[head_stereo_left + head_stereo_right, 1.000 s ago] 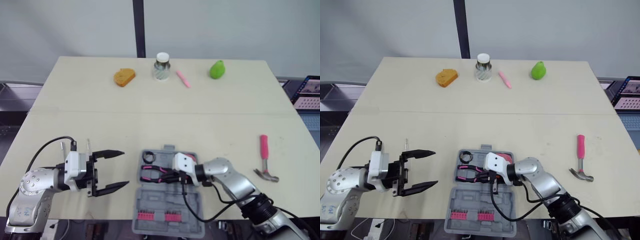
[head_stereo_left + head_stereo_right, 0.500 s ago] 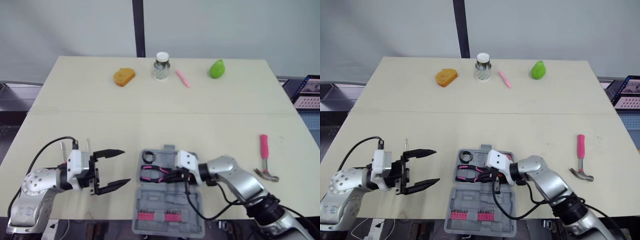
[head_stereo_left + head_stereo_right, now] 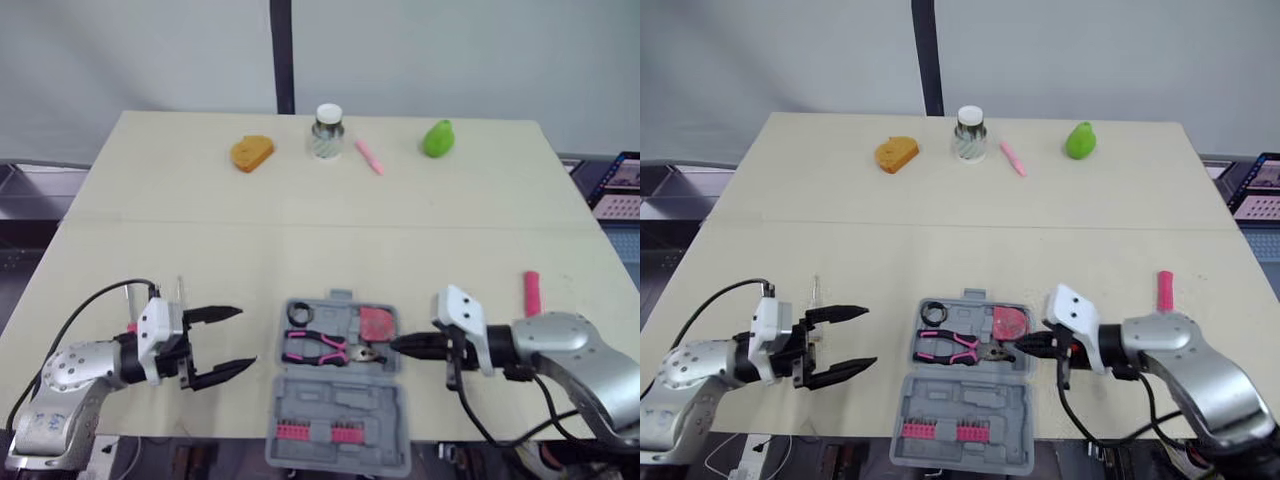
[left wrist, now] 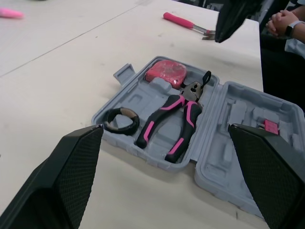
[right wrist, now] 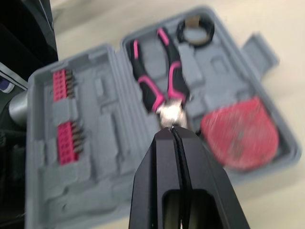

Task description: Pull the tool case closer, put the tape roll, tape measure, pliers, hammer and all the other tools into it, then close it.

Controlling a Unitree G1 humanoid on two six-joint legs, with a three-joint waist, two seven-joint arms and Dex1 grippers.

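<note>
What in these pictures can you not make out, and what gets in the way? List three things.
1. The hammer: in the eye views its head is hidden behind the right arm.
2. The jar: too small in the eye views to tell what it holds.
3. The person's hands: the rest of the person is cut off by the edge of the left wrist view.

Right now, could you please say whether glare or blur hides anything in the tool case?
Left wrist view: even light, no glare; tape roll, pliers and tape measure in the tool case read clearly. Right wrist view: the case is smeared, the right arm's shut fingers covering part.
</note>
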